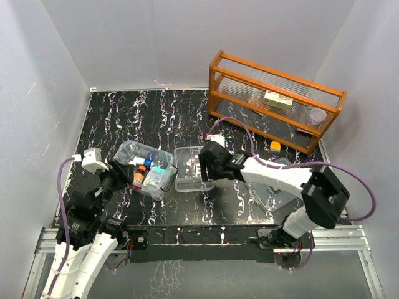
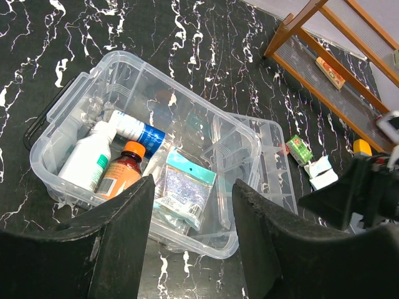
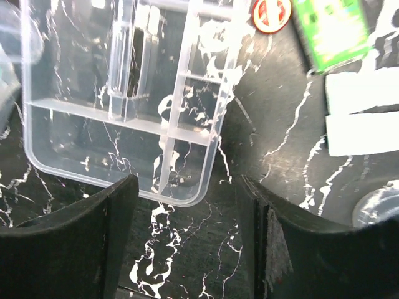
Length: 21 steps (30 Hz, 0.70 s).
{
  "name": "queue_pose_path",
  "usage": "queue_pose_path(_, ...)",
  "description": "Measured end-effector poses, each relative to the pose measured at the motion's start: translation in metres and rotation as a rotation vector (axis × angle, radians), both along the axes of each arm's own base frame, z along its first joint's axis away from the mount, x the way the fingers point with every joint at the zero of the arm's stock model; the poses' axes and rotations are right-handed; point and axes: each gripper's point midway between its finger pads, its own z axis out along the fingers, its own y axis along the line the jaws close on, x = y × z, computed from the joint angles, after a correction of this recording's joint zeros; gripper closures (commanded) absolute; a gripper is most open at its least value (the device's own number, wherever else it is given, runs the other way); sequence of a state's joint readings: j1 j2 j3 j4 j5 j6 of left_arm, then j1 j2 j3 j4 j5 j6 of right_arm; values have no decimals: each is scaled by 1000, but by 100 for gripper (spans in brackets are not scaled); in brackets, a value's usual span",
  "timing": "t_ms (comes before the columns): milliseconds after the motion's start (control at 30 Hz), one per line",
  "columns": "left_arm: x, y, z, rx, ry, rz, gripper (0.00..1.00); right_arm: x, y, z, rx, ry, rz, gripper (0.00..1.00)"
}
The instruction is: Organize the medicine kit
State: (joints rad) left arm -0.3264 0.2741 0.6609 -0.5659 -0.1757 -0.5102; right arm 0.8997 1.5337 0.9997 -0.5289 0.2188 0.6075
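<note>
- Box (image 1: 146, 169): clear plastic, rounded corners, no lid on, a dark clip at one end; it sits left of centre, toward the counter's near edge
- Tray (image 3: 124, 112): one, clear and divided, just beside the box on the centre side
- In the box: two bottles, a white bottle (image 2: 87, 159) and a brown bottle (image 2: 121, 171) with an orange cap; one white-and-blue tube (image 2: 137, 128); one packet (image 2: 184, 187)
- Loose beyond the tray: one green pack (image 3: 330, 28), one red disc (image 3: 271, 12), two white pieces (image 3: 361, 118)
- One orange rack (image 1: 274, 99) at the far right corner
- Left gripper (image 2: 192, 205): fingers spread, holding nothing, over the box
- Right gripper (image 3: 187, 187): fingers spread, empty, over the tray's edge
</note>
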Motion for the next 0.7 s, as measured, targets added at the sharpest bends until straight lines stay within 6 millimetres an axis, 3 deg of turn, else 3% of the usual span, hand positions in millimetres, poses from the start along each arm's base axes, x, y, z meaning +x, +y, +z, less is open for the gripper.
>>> queue_pose_path(167, 0, 0, 0, 0, 0, 0, 48, 24, -16, 34, -5, -136, -68, 39)
queue_pose_path(367, 0, 0, 0, -2, 1, 2, 47, 57, -46, 40, -115, -239, -69, 42)
queue_pose_path(533, 0, 0, 0, -3, 1, 2, 47, 84, -66, 33, -176, -255, -11, 42)
queue_pose_path(700, 0, 0, 0, -3, 2, 1, 47, 94, -75, 6, -218, -190, 102, 42)
